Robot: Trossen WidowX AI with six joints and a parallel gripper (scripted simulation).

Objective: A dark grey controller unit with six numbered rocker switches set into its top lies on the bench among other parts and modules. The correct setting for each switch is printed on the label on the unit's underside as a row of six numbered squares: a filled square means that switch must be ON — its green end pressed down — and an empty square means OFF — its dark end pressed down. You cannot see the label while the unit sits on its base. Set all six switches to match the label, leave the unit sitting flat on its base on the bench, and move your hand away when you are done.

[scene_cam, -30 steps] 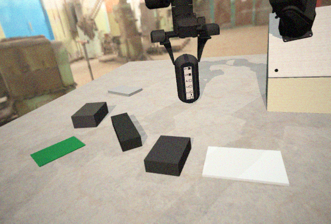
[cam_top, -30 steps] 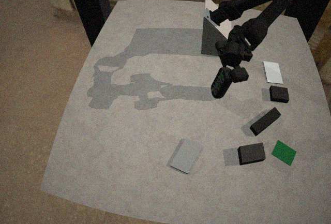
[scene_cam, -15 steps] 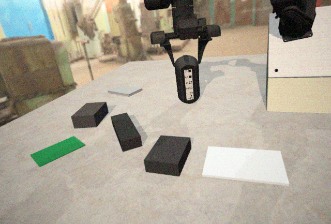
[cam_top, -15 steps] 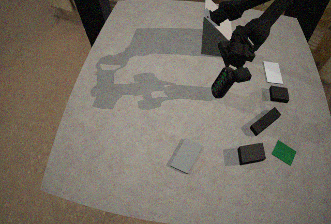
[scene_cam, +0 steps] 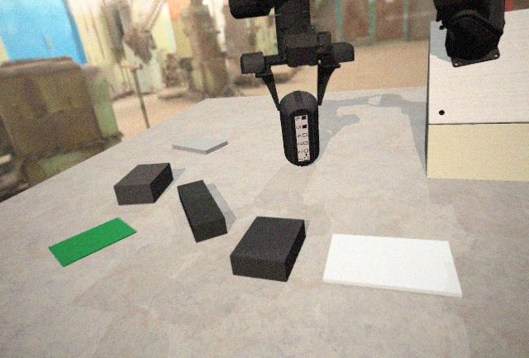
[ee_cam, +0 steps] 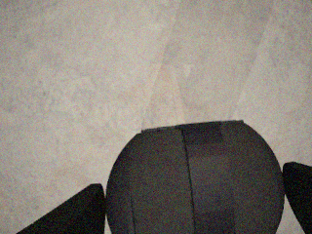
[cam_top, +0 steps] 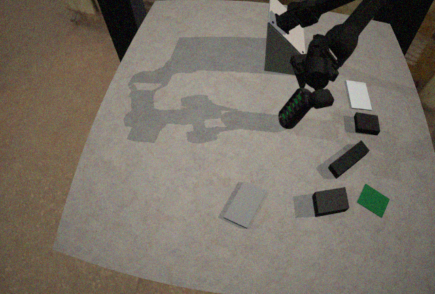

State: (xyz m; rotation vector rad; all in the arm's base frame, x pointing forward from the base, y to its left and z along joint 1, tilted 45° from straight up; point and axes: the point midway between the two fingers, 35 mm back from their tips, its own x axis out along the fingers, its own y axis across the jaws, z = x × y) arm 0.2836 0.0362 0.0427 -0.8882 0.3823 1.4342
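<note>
Between my claw's two fingers (cam_top: 304, 86) (scene_cam: 300, 105), clamped near one end, hangs the dark grey rounded controller unit (cam_top: 294, 108) (scene_cam: 300, 131) (ee_cam: 195, 180), tipped steeply. I judge I hold it so to bare the white printed label (scene_cam: 302, 137) underneath: squares 6 and 5 look filled, 4, 3 and 2 empty; 1 I cannot make out. Green-marked switches (cam_top: 291, 106) face the other way.

Counting left to right in the exterior view: left of my claw, one green flat rectangle (cam_top: 373, 200) (scene_cam: 92, 241), two dark blocks, one squarish (cam_top: 330, 201) (scene_cam: 143, 183) and one long (cam_top: 349, 159) (scene_cam: 202, 211), and one thin grey slab (cam_top: 245, 204) (scene_cam: 199, 145); nearer the camera, a third dark block (cam_top: 367, 123) (scene_cam: 268, 248); right, one white flat plate (cam_top: 358, 95) (scene_cam: 392, 264). All six rest on the table (cam_top: 168, 192) (scene_cam: 179, 303) (ee_cam: 73, 88), probably as distractors.
</note>
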